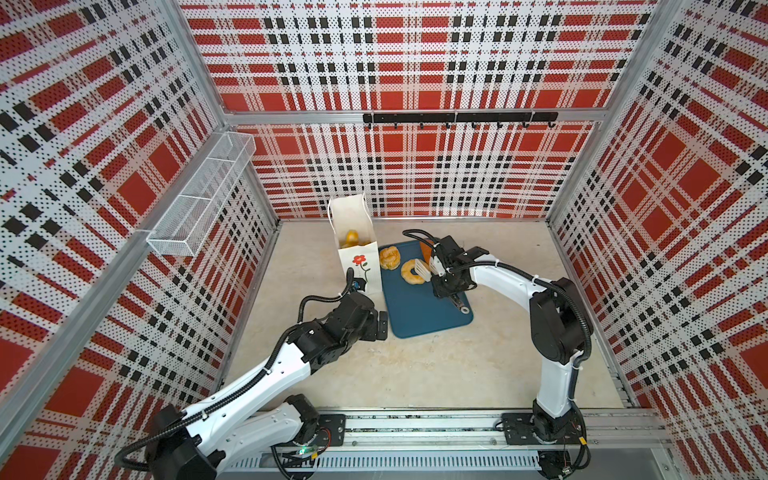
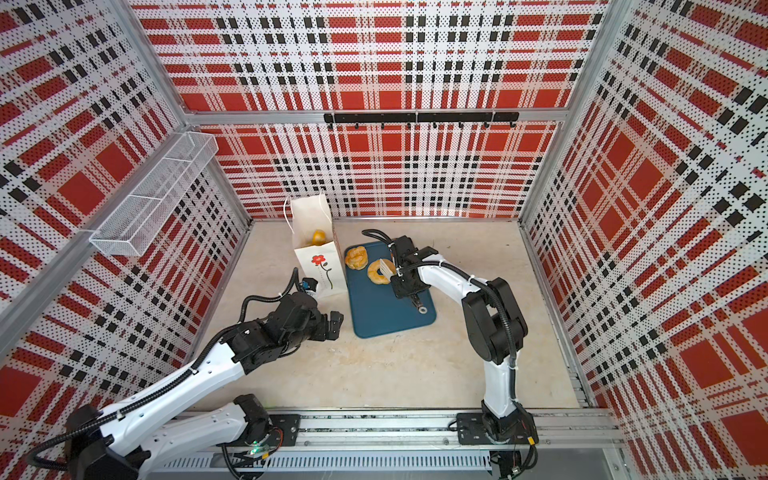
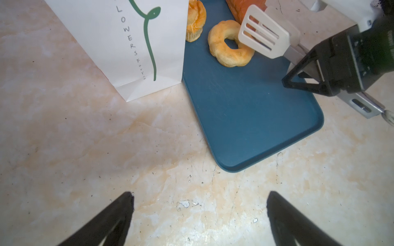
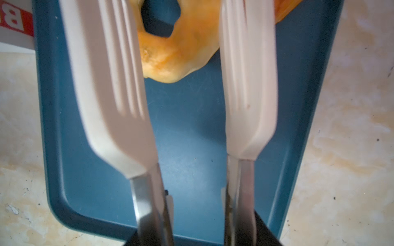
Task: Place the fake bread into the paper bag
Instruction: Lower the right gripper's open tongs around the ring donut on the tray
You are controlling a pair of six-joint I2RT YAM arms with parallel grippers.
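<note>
White tall paper bag with a red flower print [image 1: 360,266] stands upright just beside the dark blue rectangular plastic tray [image 1: 419,318], mouth open; one golden-yellow toy pastry [image 1: 352,237] shows inside; anything under it is hidden, so bag count = at least one.

On the tray: three pieces; a ridged golden puff bun [image 1: 390,257] nearest the bag; a golden ring doughnut [image 1: 411,281] mid-tray; a darker orange-brown loaf-like piece [image 3: 241,8] at the far end, partly behind the right arm. No bread on the beige marbled tabletop [image 3: 85,138] that I can see. Totals seen: four pieces of fake bread, one bag, one tray, one pair of tongs.

Grip state: right gripper [image 1: 442,284] is clamped on the steel handles of the white slotted tongs [image 4: 110,85]; the two blades stand apart, one on either side of the ring doughnut; contact with it I can't tell; doughnut rests on the tray. The left gripper [image 3: 200,193] has its jaws spread wide, empty, well above the tabletop near the bag's base and the tray's near corner; not touching either.

My read: partly done, one visibly in, three to go; step in hand is the tong pick of the doughnut; then carry to the bag mouth and release; same again for the bun and the brown piece.
</note>
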